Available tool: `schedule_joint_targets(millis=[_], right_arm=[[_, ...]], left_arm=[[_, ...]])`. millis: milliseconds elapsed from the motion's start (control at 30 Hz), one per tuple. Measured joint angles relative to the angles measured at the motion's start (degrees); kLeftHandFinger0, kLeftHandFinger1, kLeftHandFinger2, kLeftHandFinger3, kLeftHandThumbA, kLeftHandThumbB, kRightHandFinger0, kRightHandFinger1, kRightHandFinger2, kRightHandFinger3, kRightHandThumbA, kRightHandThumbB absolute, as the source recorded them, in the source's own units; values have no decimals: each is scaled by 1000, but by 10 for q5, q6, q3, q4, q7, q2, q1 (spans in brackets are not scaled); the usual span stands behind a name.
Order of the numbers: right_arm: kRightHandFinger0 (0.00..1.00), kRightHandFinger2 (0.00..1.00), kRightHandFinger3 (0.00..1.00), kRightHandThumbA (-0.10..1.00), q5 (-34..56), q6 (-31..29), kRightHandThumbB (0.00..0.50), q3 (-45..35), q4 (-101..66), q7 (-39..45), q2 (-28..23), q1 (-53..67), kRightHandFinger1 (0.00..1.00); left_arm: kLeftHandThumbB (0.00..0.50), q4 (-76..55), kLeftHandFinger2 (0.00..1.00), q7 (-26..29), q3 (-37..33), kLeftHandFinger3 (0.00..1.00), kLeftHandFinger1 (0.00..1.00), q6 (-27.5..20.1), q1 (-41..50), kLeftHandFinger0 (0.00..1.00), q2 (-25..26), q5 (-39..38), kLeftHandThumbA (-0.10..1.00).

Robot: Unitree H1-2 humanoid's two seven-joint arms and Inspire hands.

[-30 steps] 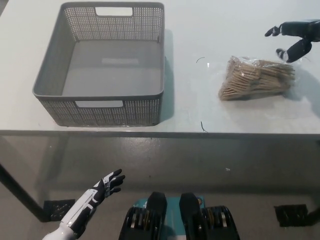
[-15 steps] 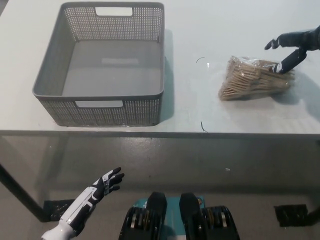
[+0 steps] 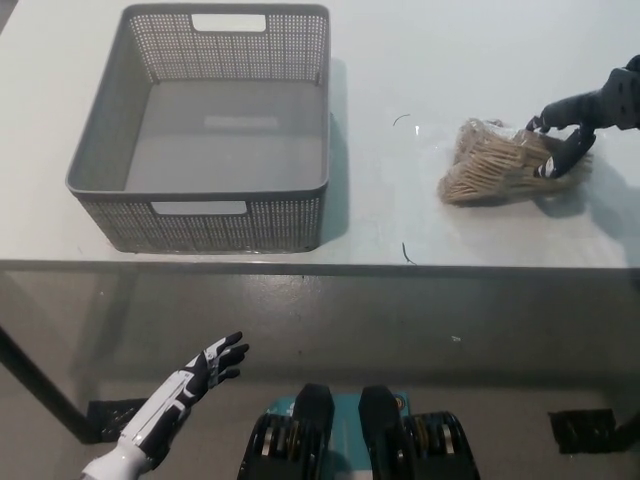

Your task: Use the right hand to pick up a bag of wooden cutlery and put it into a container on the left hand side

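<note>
A clear bag of wooden cutlery [image 3: 500, 161] lies on the white table [image 3: 420, 60], right of the grey basket [image 3: 205, 210]. My black right hand [image 3: 575, 125] reaches in from the right edge and its fingers curl over the bag's right end, touching it. The bag still rests on the table. The basket is empty and sits at the table's left. My white left hand [image 3: 200, 375] hangs open at the lower left, below the table edge.
The table's front edge [image 3: 320, 265] runs across the middle of the picture, with dark floor below it. A bare strip of table separates the basket from the bag.
My right hand has come down and leftwards from above the bag's right end and its fingers have pressed onto the bag, which has bunched up slightly. The left hand has barely shifted.
</note>
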Motion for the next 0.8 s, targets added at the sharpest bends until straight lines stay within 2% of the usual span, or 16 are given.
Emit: schedule_joint_targets(millis=[167,200,333,533,667,800], right_arm=[[1000,1000,1000,524,-2,-6,500,3,29,-11,11,-1,1000],[1000,1000,1000,562,-2,-9,500,3,37,-13,14,-1,1000],[1000,1000,1000,592,-4,-18,500,6,49,-22,20,-1,1000],[1000,1000,1000,575,-7,-29,500,10,77,-40,33,-4,1000],[1000,1000,1000,504,-7,-31,500,9,95,-54,42,-6,1000],[1000,1000,1000,541,-6,-32,500,1,116,-73,54,-8,1000]], left_arm=[[430,1,1000,-1,-1,1000,1000,0,-1,1000,0,0,1000],[435,2,1000,-2,-1,1000,1000,0,-1,1000,0,-1,1000],[442,4,1000,-3,-1,1000,1000,0,-3,1000,0,-5,1000],[452,4,1000,-6,-1,1000,1000,1,-12,1000,0,-8,1000],[457,4,1000,-7,-2,1000,1000,0,-14,1000,0,-8,1000],[460,6,1000,-7,-2,1000,1000,0,-14,1000,0,-8,1000]])
